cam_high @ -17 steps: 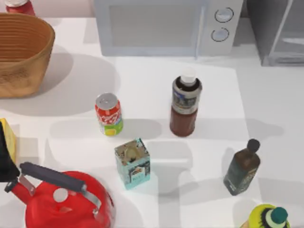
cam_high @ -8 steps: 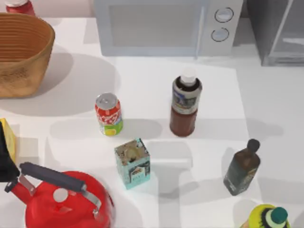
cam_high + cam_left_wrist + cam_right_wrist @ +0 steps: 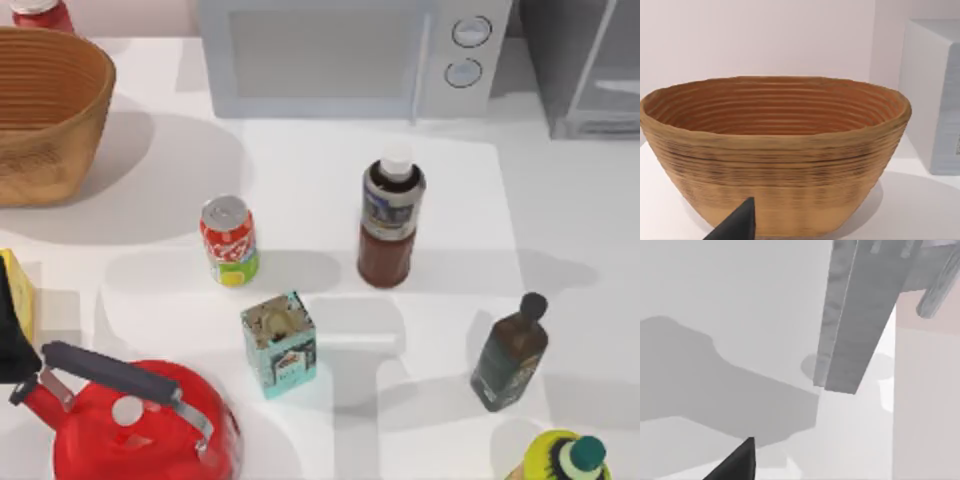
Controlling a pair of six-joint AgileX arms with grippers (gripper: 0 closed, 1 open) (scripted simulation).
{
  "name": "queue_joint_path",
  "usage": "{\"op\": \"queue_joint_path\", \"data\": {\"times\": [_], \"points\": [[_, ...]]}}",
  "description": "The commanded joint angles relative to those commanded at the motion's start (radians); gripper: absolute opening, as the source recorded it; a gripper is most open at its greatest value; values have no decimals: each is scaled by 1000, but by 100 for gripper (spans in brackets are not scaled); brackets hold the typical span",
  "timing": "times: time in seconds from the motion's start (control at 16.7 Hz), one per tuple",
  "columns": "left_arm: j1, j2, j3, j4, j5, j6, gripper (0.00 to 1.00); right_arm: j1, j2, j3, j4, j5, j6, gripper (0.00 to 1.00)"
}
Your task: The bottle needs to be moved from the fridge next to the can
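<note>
I can't tell either hand's state; the tall plastic bottle with white cap (image 3: pixel 391 222) stands on the white surface (image 3: pixel 560 230), well apart from the red can (image 3: pixel 229 240), and nudging it closer risks toppling it.

Top view: overhead, looking down on the bench (image 3: pixel 560 220), wide. Left wrist view: low, level, close up to the wicker basket (image 3: pixel 775 150), shared with the overhead's left corner (image 3: pixel 45 110). Right wrist view: tilted, close against the grey fridge (image 3: pixel 860 315), shared with the overhead's right corner (image 3: pixel 580 60).

Fridge (image 3: pixel 585 70) cut by frame edge.
</note>
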Motion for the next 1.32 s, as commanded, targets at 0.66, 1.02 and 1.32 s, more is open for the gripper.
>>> {"op": "queue_joint_path", "data": {"times": [0.66,1.02,1.32], "points": [[0,0,0,0,0,0,100,-183,230,61,-18,-85,-166,100],[0,0,0,0,0,0,100,-79,198,80,113,-128,-11,100],[0,0,0,0,0,0,100,154,196,68,403,-126,332,100]]}}
